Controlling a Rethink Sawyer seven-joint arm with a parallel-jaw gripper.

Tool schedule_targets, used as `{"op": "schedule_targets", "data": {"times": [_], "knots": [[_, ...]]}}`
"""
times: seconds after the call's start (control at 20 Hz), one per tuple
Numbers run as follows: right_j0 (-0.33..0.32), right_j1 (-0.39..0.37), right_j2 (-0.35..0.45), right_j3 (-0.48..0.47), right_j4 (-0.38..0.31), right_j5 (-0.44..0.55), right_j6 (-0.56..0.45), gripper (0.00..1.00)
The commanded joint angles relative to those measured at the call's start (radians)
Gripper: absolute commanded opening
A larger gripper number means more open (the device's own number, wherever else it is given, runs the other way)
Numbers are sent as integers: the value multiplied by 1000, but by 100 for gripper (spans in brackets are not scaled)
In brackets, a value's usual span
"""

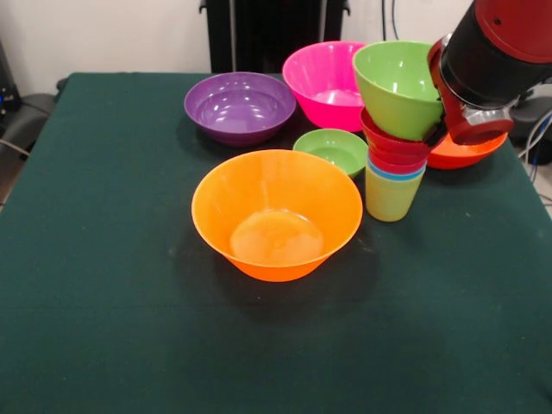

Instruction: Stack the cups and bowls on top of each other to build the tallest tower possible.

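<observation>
The tower stands right of centre: a yellow-green cup point(388, 197) at the bottom, a blue cup point(395, 173) and a red cup point(397, 160) nested in it, and a small red bowl point(390, 138) above them. A lime green bowl point(397, 86) sits tilted on top, its mouth turned to the right. My gripper point(438, 129) comes down from the upper right and is right against the lime bowl's right side. The bowl and the arm hide how it stands. A red-orange bowl point(466, 153) lies behind the arm.
A big orange bowl point(276, 211) stands in the middle of the green table point(103, 302). A small green bowl point(332, 148) is just behind it, beside the tower. A purple bowl point(240, 105) and a big pink bowl point(326, 79) stand at the far side.
</observation>
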Motion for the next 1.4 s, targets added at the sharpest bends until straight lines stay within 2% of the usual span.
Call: {"op": "schedule_targets", "data": {"times": [0.05, 1.4], "knots": [[-22, -12, 113, 73, -46, -91, 79, 0], [-20, -17, 107, 85, -56, -120, 72, 0]]}}
